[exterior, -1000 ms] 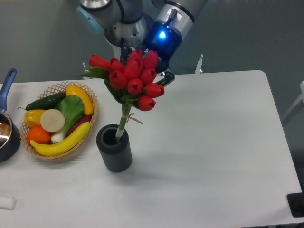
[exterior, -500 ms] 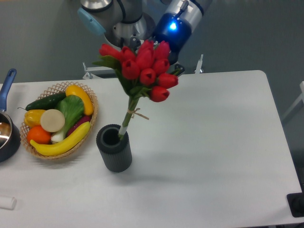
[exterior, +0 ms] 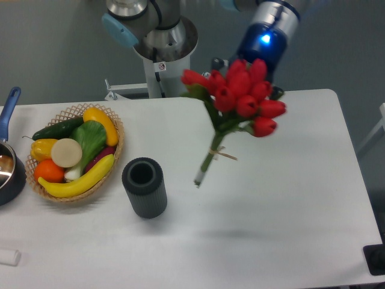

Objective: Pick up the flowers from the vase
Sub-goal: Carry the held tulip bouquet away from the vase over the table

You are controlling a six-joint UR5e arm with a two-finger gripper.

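- Claw (exterior: 264, 81) mostly hidden behind red blooms; bouquet held.
- Flowers (exterior: 240, 96) aloft above the tabletop (exterior: 289, 198), tilted, stem ends clear of the vase (exterior: 144, 187) and to its right.
- Red tulips, green stems, twine-tied.
- Vase upright, dark, ribbed, mouth open.

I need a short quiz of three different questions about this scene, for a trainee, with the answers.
1. True or false: the stems of the flowers stand inside the vase.
2. Which side of the vase is the wicker basket on, in the picture? A) left B) right
3. Fill in: the vase's mouth looks ____.

Key
1. False; the bunch hangs in the air, clear of the vase.
2. A
3. empty
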